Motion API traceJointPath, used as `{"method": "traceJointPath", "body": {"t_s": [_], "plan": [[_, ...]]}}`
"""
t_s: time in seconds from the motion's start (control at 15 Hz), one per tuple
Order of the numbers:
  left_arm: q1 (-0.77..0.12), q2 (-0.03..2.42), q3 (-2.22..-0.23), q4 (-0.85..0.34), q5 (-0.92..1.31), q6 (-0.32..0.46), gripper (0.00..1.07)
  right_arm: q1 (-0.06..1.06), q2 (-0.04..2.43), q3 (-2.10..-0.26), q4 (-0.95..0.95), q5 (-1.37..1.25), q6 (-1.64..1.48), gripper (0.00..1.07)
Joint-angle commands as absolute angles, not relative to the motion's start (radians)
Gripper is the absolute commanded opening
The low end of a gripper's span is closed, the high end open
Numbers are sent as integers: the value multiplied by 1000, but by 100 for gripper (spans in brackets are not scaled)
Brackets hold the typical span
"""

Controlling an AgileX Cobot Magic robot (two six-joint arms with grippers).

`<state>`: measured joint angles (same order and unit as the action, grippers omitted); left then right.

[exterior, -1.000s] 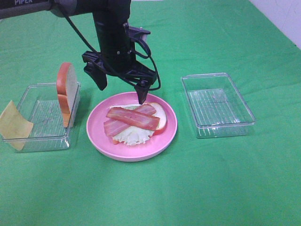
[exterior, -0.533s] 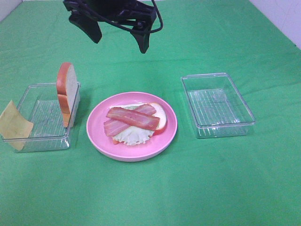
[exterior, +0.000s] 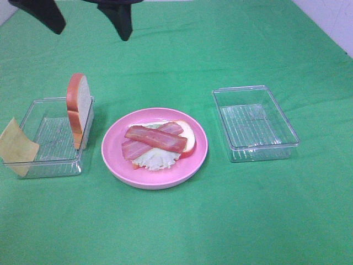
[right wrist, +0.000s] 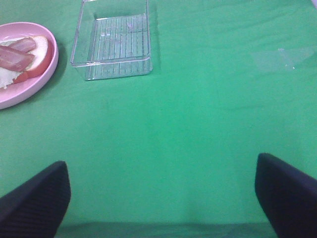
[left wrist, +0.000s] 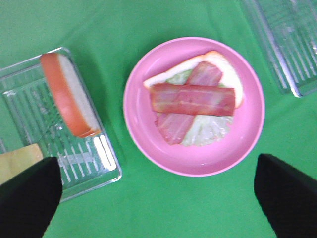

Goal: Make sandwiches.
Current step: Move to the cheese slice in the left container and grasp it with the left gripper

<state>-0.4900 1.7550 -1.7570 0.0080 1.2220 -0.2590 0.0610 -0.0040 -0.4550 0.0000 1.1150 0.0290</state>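
Wide-spread tool (right wrist: 161,196) over green cloth (right wrist: 198,124)

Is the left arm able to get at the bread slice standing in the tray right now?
Likely yes. The left gripper hangs open high above the table; the bread slice stands on edge against the wall of the clear tray, top crust exposed, nothing over it.

1. A round pink plate (exterior: 117,161) sits near the middle of the green-covered bench (exterior: 231,221).
2. A clear rectangular tray (exterior: 52,141) lies just beside it, on the left.
3. A second clear tray (exterior: 255,124) lies to the right, apart from it.
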Motion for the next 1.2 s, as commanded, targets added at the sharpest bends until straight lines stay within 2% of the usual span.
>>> {"method": "traceJointPath", "body": {"t_s": [0.07, 0.13, 0.27, 0.67, 0.87, 1.2], "plan": [[-413, 1746, -1701, -36, 1320, -272, 100, 60, -35, -453, 0, 1102, 26, 96], [-346, 1741, -1646, -82, 1320, -265, 100, 60, -35, -453, 0, 1102, 26, 96], [-311, 1727, -1603, -85, 1320, -258, 100, 60, -35, -453, 0, 1102, 26, 96], [-277, 1710, -1565, 0, 1320, -238, 100, 60, -35, -453, 0, 1102, 26, 96], [-161, 1715, -1524, -33, 1320, -207, 100, 60, -35, -453, 0, 1102, 26, 96], [-44, 1718, -1399, -28, 1320, -157, 100, 60, -35, -453, 0, 1102, 26, 96]]}}
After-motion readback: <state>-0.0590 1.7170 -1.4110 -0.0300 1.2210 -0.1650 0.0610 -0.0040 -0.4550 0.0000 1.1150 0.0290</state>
